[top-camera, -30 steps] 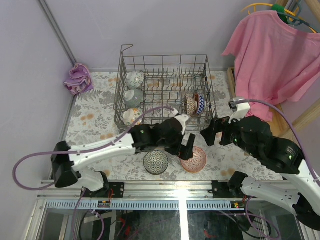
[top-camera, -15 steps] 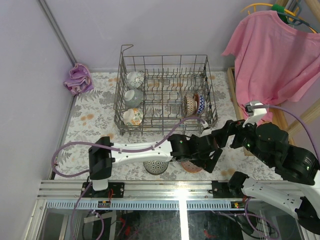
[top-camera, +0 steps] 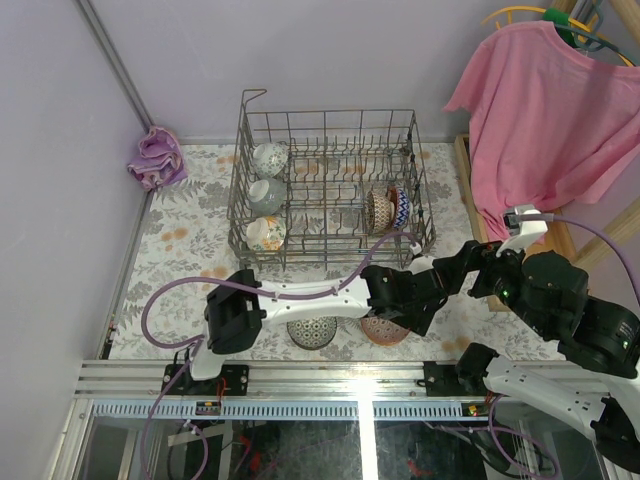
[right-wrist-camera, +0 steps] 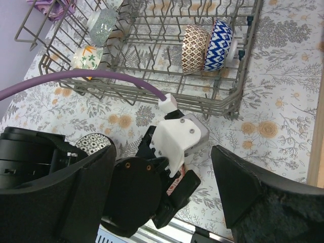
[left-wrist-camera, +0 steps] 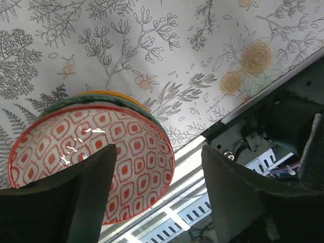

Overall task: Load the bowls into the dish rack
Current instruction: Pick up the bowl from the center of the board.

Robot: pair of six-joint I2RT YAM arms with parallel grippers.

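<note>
Left gripper point(left-wrist-camera: 158, 152) jaws wide, empty, just above red-patterned bowl point(left-wrist-camera: 76, 147) on desk point(left-wrist-camera: 152, 50); dark-patterned bowl point(top-camera: 311, 329) beside it; right gripper point(right-wrist-camera: 163, 152) jaws wide, empty; five bowls point(top-camera: 265, 195) on edge in dish rack point(top-camera: 330, 112).

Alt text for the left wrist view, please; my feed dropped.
The open left gripper frames the right edge of a red-and-white patterned bowl on a floral tablecloth. Green and orange bands show beneath its rim; the table's metal edge lies lower right.
</note>
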